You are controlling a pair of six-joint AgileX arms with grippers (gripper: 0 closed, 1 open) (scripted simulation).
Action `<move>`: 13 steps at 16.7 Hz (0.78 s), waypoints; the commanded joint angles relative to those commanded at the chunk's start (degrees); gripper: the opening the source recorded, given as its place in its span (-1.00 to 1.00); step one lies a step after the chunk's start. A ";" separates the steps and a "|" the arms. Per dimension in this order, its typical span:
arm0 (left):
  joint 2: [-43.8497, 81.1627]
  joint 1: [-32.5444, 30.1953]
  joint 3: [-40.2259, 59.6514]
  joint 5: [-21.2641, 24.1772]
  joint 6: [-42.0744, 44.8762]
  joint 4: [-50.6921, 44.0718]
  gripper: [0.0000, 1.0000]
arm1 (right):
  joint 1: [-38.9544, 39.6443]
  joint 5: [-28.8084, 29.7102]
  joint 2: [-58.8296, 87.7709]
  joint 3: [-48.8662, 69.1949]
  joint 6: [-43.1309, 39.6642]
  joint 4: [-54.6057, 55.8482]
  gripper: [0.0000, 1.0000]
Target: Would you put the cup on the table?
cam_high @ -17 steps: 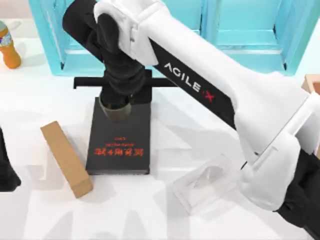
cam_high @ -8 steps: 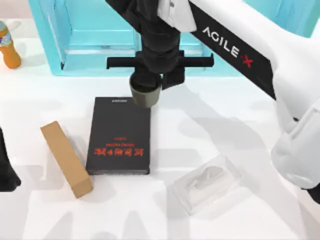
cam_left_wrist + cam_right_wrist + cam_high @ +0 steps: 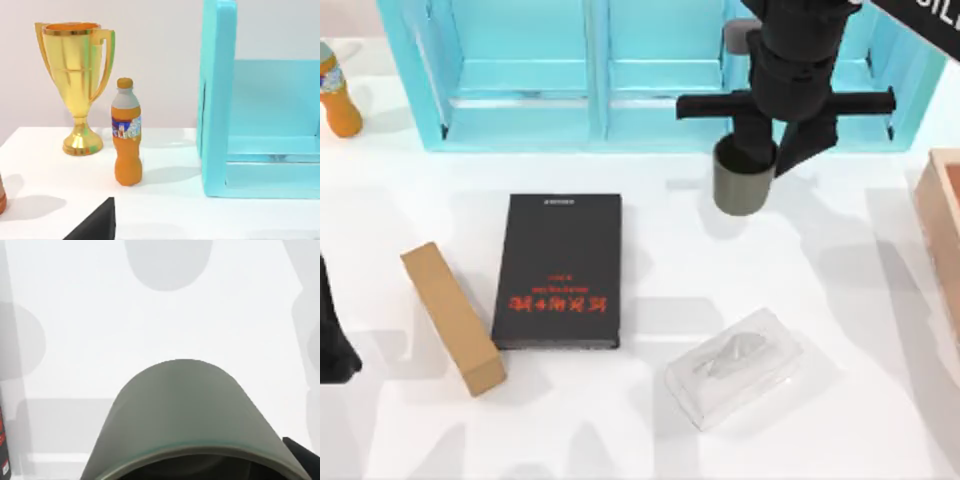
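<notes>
Our right gripper (image 3: 760, 150) grips the cup (image 3: 742, 183) by its rim, apparently above the table (image 3: 650, 270), right of the book (image 3: 558, 270). Our left arm (image 3: 332, 330) sits parked at the left edge.

Bare white table (image 3: 840, 260) lies open under and to the right of the held cup (image 3: 744, 180). The turquoise shelf unit (image 3: 620, 70) walls off the back, and a wooden box (image 3: 942, 230) bounds the right edge. In front stand the clear plastic box (image 3: 735, 367), black book (image 3: 558, 270) and cardboard block (image 3: 452, 318).
</notes>
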 joint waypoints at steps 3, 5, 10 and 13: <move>0.00 0.00 0.00 0.00 0.00 0.00 1.00 | -0.82 -0.45 -1.04 -1.25 -0.79 0.07 -1.00; 0.00 0.00 0.00 0.00 0.00 0.00 1.00 | -0.57 -0.26 -0.71 -1.10 -0.70 0.02 -1.00; 0.00 0.00 0.00 0.00 0.00 0.00 1.00 | -0.32 -0.30 -0.83 -6.85 -0.40 5.71 -1.00; 0.00 0.00 0.00 0.00 0.00 0.00 1.00 | -0.12 -0.37 -0.71 -11.71 -0.13 11.23 -1.00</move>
